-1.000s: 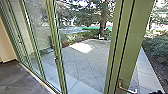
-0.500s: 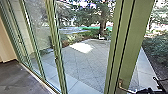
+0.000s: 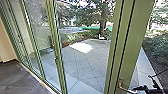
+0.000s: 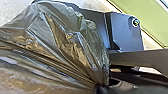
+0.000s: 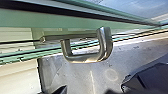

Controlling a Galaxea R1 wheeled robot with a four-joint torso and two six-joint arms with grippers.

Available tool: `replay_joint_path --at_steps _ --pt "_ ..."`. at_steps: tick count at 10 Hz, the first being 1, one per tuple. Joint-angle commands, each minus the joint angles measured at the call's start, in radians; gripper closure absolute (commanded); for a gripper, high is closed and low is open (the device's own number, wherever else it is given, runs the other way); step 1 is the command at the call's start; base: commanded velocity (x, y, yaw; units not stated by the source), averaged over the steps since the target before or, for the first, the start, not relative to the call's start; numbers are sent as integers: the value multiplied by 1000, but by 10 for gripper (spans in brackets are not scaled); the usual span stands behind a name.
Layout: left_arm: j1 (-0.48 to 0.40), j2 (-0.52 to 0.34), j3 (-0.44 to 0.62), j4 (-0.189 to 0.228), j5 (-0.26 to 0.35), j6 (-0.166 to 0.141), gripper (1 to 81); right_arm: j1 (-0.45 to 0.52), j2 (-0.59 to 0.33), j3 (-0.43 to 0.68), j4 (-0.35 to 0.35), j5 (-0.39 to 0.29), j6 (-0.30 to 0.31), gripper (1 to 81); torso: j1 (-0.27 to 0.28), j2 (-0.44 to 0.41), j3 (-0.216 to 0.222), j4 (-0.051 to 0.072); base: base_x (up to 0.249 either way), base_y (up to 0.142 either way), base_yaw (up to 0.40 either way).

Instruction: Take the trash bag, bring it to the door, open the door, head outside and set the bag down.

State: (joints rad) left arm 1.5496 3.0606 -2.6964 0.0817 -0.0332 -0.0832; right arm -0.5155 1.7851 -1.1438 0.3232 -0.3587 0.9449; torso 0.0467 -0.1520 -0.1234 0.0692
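Paved patio [image 3: 85,60]: ahead of right gripper [image 3: 146,88], beyond green-framed glazing [image 3: 58,50].
Indoor floor [image 3: 22,78]: dark, well to right gripper's left.
Green door stile [image 3: 136,37]: just beside right gripper.
Trash bag [image 4: 55,47]: dark plastic, at left gripper [image 4: 100,87]; neck toward it, long axis running outward, tilt unclear.
Left gripper: closed around bag's neck.
Right gripper: opening, hold cannot be told.
Lever handle [image 3: 121,87]: metal, by right gripper.

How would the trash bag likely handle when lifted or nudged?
The trash bag would probably sag and change shape, since its thin film is creased and folded. Its glossy sheen suggests a rather slippery surface. With its folds converging to a narrow gather, it may swing from there.
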Motion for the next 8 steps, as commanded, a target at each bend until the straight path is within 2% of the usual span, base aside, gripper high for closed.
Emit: replay_joint_path --at_steps 1,8 --pt "-39 6 6 1 55 -1 811 87 -4 -17 19 6 44 10 0 0 0 0 0 0 0" --pt "-38 0 6 1 55 -1 811 110 56 -118 17 4 109 10 0 0 0 0 0 0 0"
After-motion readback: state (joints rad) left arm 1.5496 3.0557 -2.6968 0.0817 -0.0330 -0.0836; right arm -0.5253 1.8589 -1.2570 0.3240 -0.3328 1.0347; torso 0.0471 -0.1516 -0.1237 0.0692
